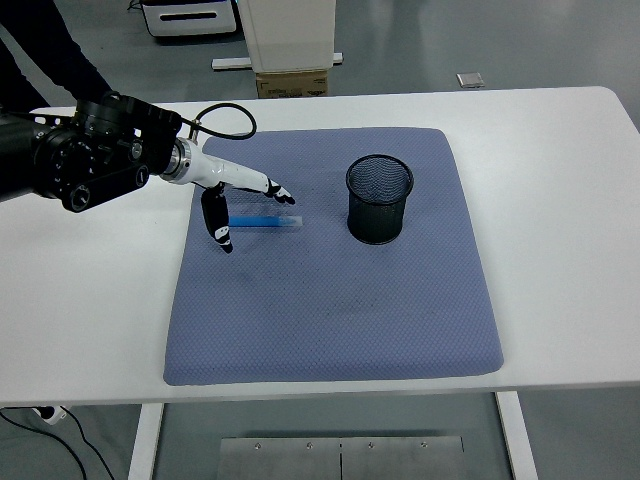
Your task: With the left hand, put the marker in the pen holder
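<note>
1. Blue plastic marker (265, 221): lies flat on the quilted blue-grey mat (330, 330), toward its far left corner, long axis running left to right.
2. Black wire-mesh pen holder (379, 199): upright, near the mat's far edge, well right of the marker.
3. Left hand (235, 195): poised over the marker's left end.
4. Fingers (280, 192): spread wide, thumb hanging down; holding nothing, contact with the marker unclear.
5. Advice: lower squarely, pinch across the barrel's middle, close firmly before lifting.
</note>
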Controlling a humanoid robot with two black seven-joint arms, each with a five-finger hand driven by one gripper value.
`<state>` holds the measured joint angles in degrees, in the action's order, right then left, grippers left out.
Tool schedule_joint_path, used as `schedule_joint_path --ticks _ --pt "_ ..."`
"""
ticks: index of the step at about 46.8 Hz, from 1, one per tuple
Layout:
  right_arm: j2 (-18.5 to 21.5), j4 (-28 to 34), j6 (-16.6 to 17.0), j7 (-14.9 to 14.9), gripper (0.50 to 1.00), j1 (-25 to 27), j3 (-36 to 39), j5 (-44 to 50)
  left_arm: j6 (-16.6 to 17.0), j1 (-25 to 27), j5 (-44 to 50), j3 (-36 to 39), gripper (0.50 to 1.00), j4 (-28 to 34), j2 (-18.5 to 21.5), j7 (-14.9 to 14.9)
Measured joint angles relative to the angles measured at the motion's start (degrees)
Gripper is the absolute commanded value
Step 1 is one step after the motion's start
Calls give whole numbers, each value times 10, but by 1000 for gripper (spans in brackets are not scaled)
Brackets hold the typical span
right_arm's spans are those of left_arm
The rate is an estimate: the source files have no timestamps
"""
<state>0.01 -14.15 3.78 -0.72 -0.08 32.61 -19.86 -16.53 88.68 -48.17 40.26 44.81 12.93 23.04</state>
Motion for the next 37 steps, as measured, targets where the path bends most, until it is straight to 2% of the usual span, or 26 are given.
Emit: schedule_joint_path --ticks 28,32,37 --pt "0 0 0 0 1000 0 0 0 4 -4 -24 1 1000 -1 -14 -9" --pt "0 0 0 0 1000 0 0 0 7 -4 -36 2 1000 -1 -14 -24" --pt "0 0 0 0 1000 0 0 0 10 -4 -38 2 1000 -1 -17 -28"
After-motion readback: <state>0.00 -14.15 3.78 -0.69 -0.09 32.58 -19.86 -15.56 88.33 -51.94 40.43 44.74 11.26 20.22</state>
